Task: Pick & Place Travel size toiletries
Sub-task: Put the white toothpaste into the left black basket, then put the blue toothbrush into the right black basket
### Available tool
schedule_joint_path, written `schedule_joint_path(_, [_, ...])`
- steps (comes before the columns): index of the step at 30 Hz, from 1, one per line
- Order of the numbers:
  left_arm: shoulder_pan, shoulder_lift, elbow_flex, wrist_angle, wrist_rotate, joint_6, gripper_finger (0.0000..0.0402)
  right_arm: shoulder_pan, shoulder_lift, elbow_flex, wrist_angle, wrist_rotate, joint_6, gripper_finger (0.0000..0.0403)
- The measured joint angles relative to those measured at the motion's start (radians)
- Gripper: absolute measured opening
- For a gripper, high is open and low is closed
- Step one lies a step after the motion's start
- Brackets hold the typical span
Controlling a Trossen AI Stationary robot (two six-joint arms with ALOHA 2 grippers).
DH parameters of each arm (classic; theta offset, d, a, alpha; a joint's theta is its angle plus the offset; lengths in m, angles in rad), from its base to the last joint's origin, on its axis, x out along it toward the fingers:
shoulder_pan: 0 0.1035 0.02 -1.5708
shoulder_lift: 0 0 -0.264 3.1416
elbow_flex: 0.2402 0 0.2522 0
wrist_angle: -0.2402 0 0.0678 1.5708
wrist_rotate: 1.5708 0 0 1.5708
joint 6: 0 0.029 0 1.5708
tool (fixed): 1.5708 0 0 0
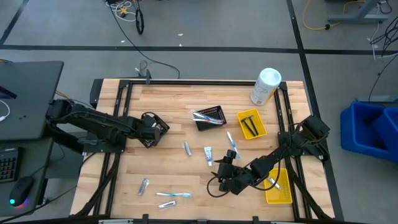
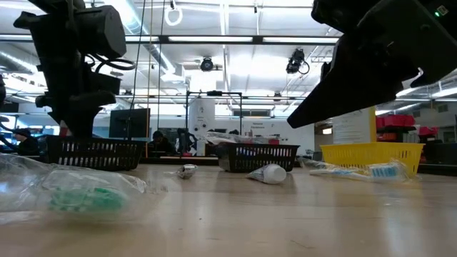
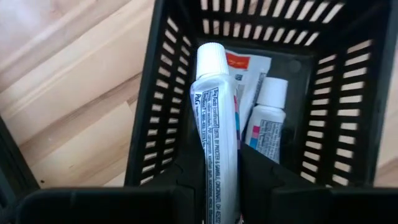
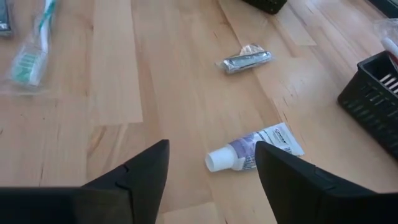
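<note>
The left gripper (image 1: pixel 151 129) hangs over a black basket (image 1: pixel 157 126) at the table's (image 1: pixel 168 102) left-centre, its fingers pinched on a white tube (image 3: pixel 217 130) that hangs cap-down inside the basket; a second small tube (image 3: pixel 267 118) and a white packet (image 3: pixel 249 68) lie on the basket floor beside it. Low on the table, toward the near edge, lie a silvery packet (image 1: pixel 143 185) and a wrapped toothbrush (image 1: pixel 174 195) (another wrapped item just below it).

In the middle, a second silvery packet (image 1: pixel 186 147) and a toothpaste tube (image 1: pixel 208 155) lie loose on the wood, near each other but apart. Behind them a second black basket (image 1: pixel 210 117) holds wrapped items. A blue toothbrush (image 1: pixel 232 144) lies on the wood to its right.

The right gripper (image 1: pixel 225 169) sits low, just right of the toothpaste tube, jaws spread wide and empty; from its wrist the tube (image 4: pixel 252 151) lies between the two fingers (image 4: pixel 134 174), untouched. Right again, a yellow tray (image 1: pixel 252 124) holds dark razors, a white canister (image 1: pixel 265 86) stands at the far edge, and another yellow tray (image 1: pixel 278 186) sits near the right arm.
</note>
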Motion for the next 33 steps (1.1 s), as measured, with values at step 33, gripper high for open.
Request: schedule_joint_path(33, [-0.004, 0.000, 0.133, 0.005, -0.110, 0.093, 0.0142, -0.230, 0.000, 0.000, 0.149, -0.210, -0.221, 0.0270])
